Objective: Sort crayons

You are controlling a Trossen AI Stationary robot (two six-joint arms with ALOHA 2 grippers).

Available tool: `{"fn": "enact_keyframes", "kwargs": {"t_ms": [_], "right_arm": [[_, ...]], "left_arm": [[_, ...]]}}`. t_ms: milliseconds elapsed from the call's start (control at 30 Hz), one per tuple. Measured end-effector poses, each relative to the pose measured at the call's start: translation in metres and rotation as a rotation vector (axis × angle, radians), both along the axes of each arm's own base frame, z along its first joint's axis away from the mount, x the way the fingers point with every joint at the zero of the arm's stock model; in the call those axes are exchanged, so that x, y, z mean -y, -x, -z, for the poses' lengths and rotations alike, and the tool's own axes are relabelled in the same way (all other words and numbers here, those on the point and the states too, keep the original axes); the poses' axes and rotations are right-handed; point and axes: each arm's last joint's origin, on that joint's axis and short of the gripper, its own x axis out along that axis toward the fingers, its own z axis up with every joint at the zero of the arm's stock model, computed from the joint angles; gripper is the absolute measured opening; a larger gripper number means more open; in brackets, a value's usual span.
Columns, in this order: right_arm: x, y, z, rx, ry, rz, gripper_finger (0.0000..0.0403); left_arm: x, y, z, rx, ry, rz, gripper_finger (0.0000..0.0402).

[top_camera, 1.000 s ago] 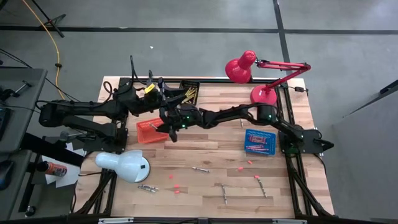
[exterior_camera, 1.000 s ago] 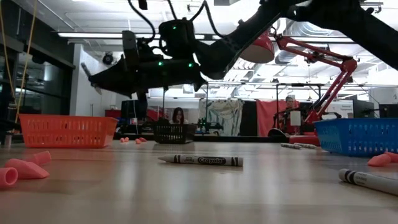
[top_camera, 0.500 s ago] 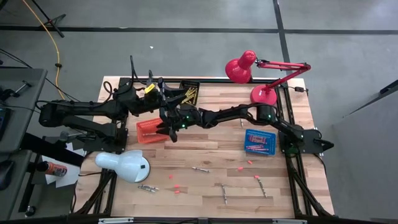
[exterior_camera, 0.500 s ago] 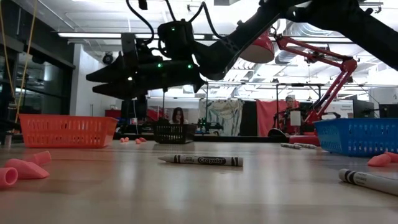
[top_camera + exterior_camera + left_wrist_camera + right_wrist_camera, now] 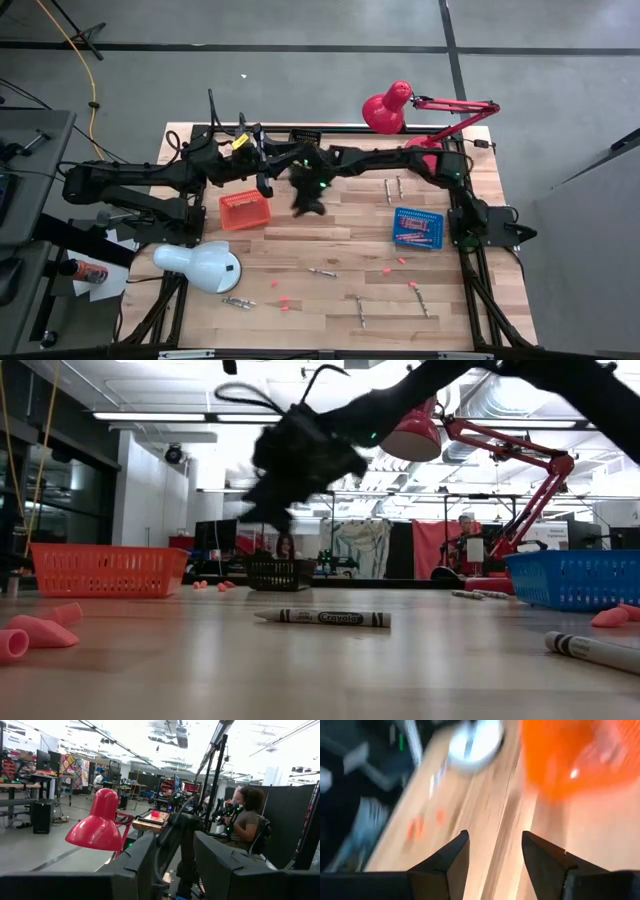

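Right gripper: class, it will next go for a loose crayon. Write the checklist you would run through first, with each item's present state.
1. Right gripper open and empty: ok; its fingers stand apart with nothing between them.
2. Right gripper above a crayon: not ok; it hangs over bare wood beside the orange basket.
3. A loose crayon ready to pick: ok; the grey crayon lies alone mid-table.
4. Blue basket upright on the table: ok.
5. Left gripper out of the way: cannot tell; it waits open at the back, close to the right arm.
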Motion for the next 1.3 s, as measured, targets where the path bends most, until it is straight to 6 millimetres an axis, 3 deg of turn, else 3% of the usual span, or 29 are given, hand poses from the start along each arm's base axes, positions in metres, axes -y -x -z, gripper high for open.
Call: {"fn": "enact_keyframes", "kwargs": {"t_ms": [133, 267, 367, 500, 700, 800, 1000, 1300], "right_arm": [[-0.012, 0.043, 0.009, -0.155, 0.038, -0.082, 0.0154], [-0.025, 0.093, 0.015, -0.223, 0.000, -0.057, 0.0140], [-0.036, 0.127, 0.016, -0.223, -0.036, 0.026, 0.0135], [-0.047, 0.153, 0.001, -0.064, -0.053, 0.192, 0.0133], [-0.054, 0.165, -0.055, 0.433, -0.032, 0.476, 0.0133], [-0.055, 0.166, -0.081, 0.584, -0.019, 0.537, 0.0133], [-0.053, 0.156, -0.109, 0.662, 0.052, 0.516, 0.0120], [-0.052, 0.154, -0.116, 0.683, 0.086, 0.505, 0.0065]], "left_arm": [[0.000, 0.000, -0.001, 0.012, -0.002, -0.001, 0.0121], [0.000, 0.001, -0.002, 0.019, -0.024, -0.006, 0.0121], [0.000, 0.001, -0.002, 0.007, -0.064, -0.016, 0.0121], [0.000, 0.000, 0.002, -0.045, -0.096, -0.031, 0.0121], [-0.001, -0.002, 0.010, -0.123, -0.063, -0.023, 0.0121], [-0.001, -0.002, 0.014, -0.157, -0.036, -0.017, 0.0121], [0.000, -0.003, 0.016, -0.179, -0.031, -0.015, 0.0121], [0.000, -0.003, 0.016, -0.178, -0.032, -0.010, 0.0121]]}}
